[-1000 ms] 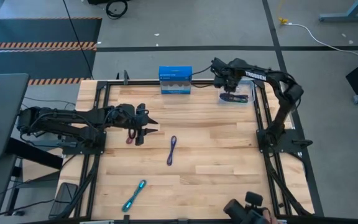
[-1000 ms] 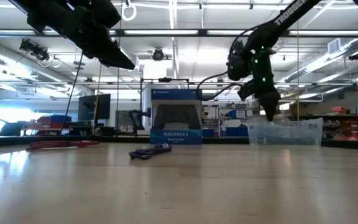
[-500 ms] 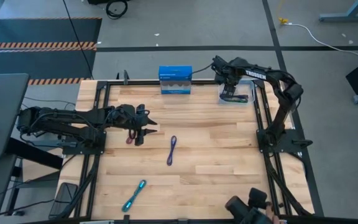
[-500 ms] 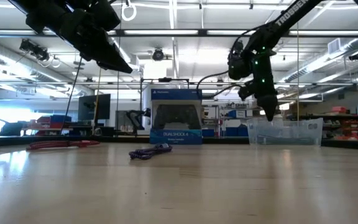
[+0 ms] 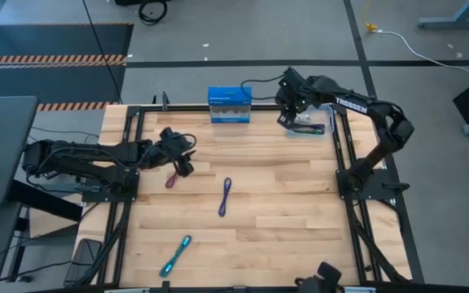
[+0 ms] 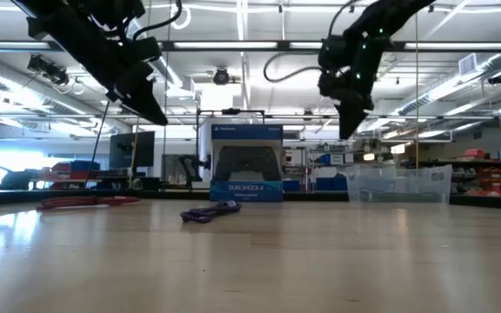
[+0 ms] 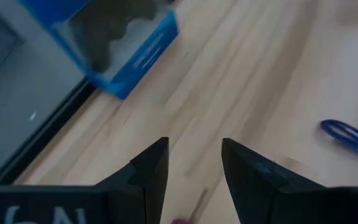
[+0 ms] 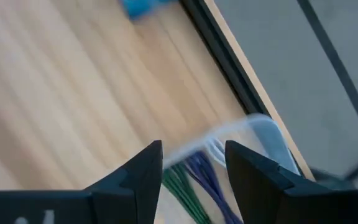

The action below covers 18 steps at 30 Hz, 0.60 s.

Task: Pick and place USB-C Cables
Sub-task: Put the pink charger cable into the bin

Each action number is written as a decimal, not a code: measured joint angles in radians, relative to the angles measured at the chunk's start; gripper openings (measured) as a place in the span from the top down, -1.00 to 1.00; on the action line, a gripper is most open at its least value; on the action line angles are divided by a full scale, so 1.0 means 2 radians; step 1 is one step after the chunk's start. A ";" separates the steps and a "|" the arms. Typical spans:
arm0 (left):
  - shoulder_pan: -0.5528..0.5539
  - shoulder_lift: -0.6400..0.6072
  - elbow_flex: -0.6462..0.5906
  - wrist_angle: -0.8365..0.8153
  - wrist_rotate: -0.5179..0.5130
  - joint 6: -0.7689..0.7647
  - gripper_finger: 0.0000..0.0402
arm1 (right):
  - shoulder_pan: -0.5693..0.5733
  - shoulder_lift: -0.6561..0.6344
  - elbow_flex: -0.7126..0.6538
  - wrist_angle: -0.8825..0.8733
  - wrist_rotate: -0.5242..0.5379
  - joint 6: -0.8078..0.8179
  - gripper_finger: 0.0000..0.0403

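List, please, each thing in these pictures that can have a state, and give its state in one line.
Left gripper: open, empty, above the magenta cable.
Right gripper: open, empty, above the clear tray.
Magenta cable: on the table.
Purple cable: on the table.
Teal cable: on the table.
Clear tray: holds green and purple cables.
Blue box: upright, closed.

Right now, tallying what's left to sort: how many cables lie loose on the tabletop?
3: a magenta cable under the left gripper, a purple cable mid-table, a teal cable near the front edge. Others lie in the clear tray.
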 joint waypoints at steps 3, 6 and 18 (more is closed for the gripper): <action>0.008 0.000 0.000 -0.024 -0.011 -0.028 0.21 | 0.028 -0.009 0.000 0.009 -0.017 0.007 0.10; 0.024 0.000 0.000 -0.053 -0.013 -0.055 0.21 | 0.058 -0.014 0.000 0.022 -0.039 0.022 0.10; 0.068 0.000 0.000 -0.089 0.051 -0.094 0.21 | 0.205 -0.009 0.000 0.161 -0.091 0.065 0.10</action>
